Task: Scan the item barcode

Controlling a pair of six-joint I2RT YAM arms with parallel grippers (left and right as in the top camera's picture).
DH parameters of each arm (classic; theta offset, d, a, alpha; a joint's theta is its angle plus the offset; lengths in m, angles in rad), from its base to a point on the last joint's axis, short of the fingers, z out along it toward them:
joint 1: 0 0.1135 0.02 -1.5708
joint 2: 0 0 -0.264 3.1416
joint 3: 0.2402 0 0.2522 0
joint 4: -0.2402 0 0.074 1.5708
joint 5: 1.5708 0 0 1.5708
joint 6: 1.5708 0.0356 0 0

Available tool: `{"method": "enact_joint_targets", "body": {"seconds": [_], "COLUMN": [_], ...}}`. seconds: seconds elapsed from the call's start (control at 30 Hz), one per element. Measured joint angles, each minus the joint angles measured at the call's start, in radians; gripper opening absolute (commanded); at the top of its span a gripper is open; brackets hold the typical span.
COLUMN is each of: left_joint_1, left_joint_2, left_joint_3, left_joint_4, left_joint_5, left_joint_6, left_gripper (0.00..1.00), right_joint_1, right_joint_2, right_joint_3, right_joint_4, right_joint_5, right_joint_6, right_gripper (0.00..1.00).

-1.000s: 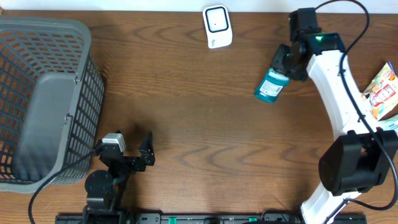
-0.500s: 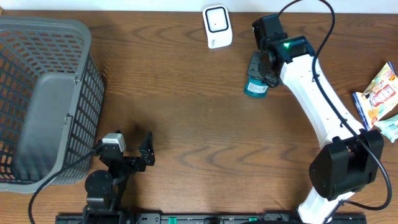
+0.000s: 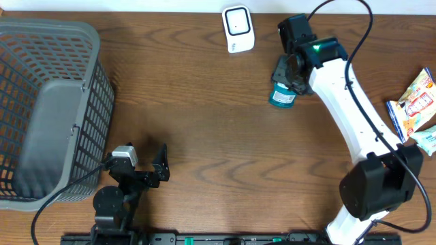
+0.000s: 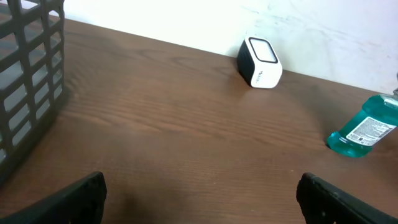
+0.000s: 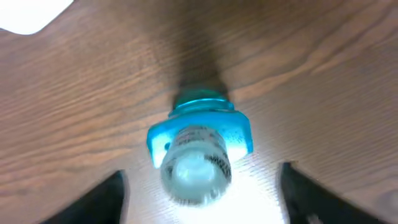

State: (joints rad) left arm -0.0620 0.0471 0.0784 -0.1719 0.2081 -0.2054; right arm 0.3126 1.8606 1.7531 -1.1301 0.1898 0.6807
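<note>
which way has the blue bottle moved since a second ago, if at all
Yes. In the overhead view the bottle has shifted left, ending closer to the white scanner.

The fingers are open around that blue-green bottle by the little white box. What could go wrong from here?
The bottle looks tilted, not upright; with the right gripper open around it, it may tip or roll. Its label may not face the scanner, so the barcode could fail to read. The fingers flank it closely, so pulling away might knock it.
</note>
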Motion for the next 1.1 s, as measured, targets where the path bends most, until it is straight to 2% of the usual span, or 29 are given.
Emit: {"method": "enact_joint_targets", "body": {"seconds": [0.03,0.17,0.27,0.37,0.4,0.5,0.77,0.9,1.0,1.07,1.1], "left_joint_1": [0.0,0.0,0.0,0.0,0.0,0.0,0.0,0.0,0.0,0.0,0.0], "left_joint_2": [0.0,0.0,0.0,0.0,0.0,0.0,0.0,0.0,0.0,0.0,0.0], "left_joint_3": [0.0,0.0,0.0,0.0,0.0,0.0,0.0,0.0,0.0,0.0,0.0], "left_joint_4": [0.0,0.0,0.0,0.0,0.0,0.0,0.0,0.0,0.0,0.0,0.0], "left_joint_5": [0.0,0.0,0.0,0.0,0.0,0.0,0.0,0.0,0.0,0.0,0.0], "left_joint_6": [0.0,0.0,0.0,0.0,0.0,0.0,0.0,0.0,0.0,0.0,0.0], "left_gripper": [0.98,0.98,0.98,0.98,0.98,0.98,0.98,0.98,0.98,0.98,0.98], "right_joint_1": [0.0,0.0,0.0,0.0,0.0,-0.003,-0.023,-0.052,-0.093,-0.139,-0.177], "right_joint_2": [-0.02,-0.105,-0.178,-0.181,-0.164,-0.127,-0.099,-0.092,-0.086,-0.085,-0.084], "right_joint_3": [0.015,0.046,0.071,0.056,0.023,-0.028,-0.04,-0.04,-0.045,-0.049,-0.049], "right_joint_4": [-0.006,-0.006,-0.058,-0.086,-0.084,-0.016,0.029,0.028,0.024,0.019,0.02], "right_joint_5": [-0.006,-0.061,-0.118,-0.148,-0.156,-0.161,-0.174,-0.211,-0.286,-0.364,-0.422], "right_joint_6": [-0.016,-0.18,-0.489,-0.808,-0.956,-1.128,-1.242,-1.257,-1.265,-1.268,-1.27], "right_gripper": [0.99,0.99,0.98,0.96,0.98,0.99,0.98,0.88,0.91,0.99,0.99]}}
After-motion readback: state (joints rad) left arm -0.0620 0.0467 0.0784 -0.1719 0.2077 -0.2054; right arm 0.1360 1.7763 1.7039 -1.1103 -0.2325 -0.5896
